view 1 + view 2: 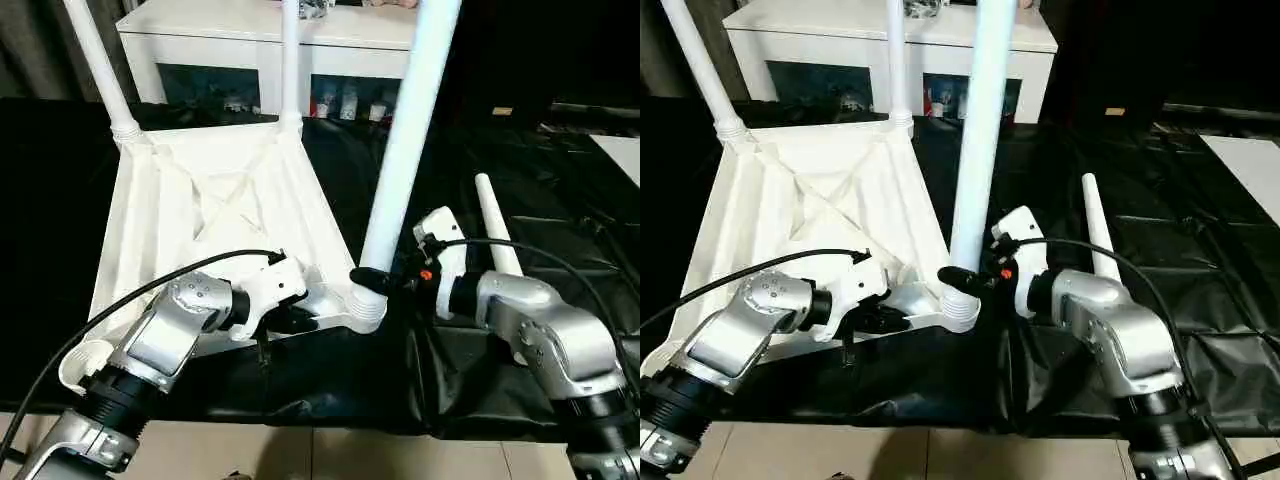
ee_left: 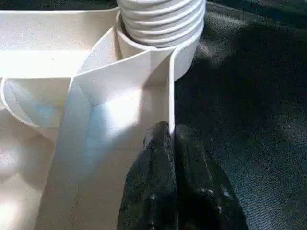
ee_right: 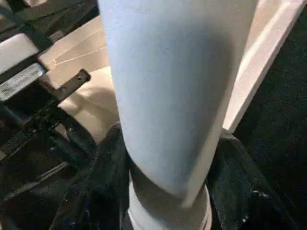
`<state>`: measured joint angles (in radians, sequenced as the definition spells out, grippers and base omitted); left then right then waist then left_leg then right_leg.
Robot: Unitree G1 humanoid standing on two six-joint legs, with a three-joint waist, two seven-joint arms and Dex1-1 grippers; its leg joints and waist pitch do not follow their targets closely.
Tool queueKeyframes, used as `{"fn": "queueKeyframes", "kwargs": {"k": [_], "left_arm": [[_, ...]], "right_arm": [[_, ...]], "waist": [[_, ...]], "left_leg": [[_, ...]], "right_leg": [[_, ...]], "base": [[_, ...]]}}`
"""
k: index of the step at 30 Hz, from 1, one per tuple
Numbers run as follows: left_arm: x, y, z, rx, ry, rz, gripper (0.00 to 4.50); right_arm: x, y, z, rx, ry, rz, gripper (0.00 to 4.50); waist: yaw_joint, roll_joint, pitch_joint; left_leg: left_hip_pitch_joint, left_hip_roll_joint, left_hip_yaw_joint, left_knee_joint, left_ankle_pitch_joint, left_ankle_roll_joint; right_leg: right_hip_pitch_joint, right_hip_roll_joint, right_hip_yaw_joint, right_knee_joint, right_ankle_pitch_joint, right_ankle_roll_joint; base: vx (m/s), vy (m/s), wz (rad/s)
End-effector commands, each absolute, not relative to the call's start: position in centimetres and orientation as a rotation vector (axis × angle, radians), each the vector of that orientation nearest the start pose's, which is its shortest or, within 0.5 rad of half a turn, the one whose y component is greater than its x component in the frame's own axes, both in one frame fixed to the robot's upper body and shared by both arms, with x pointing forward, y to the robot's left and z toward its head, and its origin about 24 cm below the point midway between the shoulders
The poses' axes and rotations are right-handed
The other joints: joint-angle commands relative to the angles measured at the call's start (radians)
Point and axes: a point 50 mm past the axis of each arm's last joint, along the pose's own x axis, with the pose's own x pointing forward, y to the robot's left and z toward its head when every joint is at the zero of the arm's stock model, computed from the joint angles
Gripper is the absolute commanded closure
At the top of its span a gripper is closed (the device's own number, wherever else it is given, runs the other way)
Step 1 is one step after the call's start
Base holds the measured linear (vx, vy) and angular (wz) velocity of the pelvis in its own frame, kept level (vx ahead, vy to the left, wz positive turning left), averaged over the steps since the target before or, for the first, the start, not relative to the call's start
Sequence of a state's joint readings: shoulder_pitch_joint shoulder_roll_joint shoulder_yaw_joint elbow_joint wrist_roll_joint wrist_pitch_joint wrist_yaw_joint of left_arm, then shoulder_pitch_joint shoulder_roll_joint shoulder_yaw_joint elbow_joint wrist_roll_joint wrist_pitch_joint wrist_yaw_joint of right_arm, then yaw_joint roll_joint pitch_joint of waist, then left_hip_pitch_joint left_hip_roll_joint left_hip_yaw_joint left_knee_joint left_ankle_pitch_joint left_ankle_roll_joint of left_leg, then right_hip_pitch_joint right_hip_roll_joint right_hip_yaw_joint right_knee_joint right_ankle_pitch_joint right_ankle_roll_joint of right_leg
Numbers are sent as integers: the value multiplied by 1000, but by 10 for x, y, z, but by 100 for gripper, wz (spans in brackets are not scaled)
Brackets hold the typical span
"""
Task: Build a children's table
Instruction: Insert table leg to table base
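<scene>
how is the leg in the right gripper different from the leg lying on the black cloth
The held leg stands upright in a corner socket of the tabletop, with the right gripper shut around its base. The loose leg lies flat on the black cloth, apart from the tabletop, with nothing holding it. Both are white tapered tubes.

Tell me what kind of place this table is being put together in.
Probably an indoor room used as a work or test area. A white cabinet with glass doors stands at the back, a black sheet covers the work surface under the upturned table top, and pale floor tiles show at the near edge.
</scene>
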<state>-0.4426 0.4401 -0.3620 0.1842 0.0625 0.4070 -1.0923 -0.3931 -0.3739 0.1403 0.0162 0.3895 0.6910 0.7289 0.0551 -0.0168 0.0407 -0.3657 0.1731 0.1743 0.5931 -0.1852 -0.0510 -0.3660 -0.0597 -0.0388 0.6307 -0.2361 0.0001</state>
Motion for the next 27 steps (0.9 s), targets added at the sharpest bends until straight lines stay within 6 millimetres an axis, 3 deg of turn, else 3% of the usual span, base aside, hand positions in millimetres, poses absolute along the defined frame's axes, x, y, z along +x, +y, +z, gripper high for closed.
{"fn": "queueKeyframes", "kwargs": {"k": [1,4,11,18,21,27], "left_arm": [[287,133,47,509,608,-1233,450],[287,133,47,509,608,-1237,450],[287,134,48,507,604,-1233,450],[288,135,49,491,592,-1217,450],[288,135,49,485,591,-1214,450],[288,135,49,484,588,-1212,450]], "right_arm": [[289,-134,64,62,513,904,263],[290,-138,51,81,552,866,264],[291,-144,46,137,543,827,264],[286,-153,42,286,454,743,264],[279,-156,38,345,427,708,264],[267,-157,29,344,393,675,264]], "waist": [[3,7,-45],[3,6,-45],[1,4,-42],[7,5,-46],[6,7,-44],[8,14,-45]], "left_leg": [[13,59,-22,-79,-204,-14],[14,59,-21,-79,-212,-17],[16,61,-24,-85,-261,-30],[15,61,-23,-85,-236,-23],[14,61,-23,-87,-250,-24],[16,62,-24,-89,-256,-30]], "right_leg": [[25,-85,49,-81,-96,-232],[24,-85,49,-81,-88,-237],[22,-86,50,-87,-158,-220],[23,-85,49,-84,-93,-227],[22,-86,49,-87,-116,-224],[21,-85,49,-89,-104,-218]], "base": [[0,0,0],[0,0,0],[0,0,0],[0,0,0],[0,0,0],[0,0,0]]}}
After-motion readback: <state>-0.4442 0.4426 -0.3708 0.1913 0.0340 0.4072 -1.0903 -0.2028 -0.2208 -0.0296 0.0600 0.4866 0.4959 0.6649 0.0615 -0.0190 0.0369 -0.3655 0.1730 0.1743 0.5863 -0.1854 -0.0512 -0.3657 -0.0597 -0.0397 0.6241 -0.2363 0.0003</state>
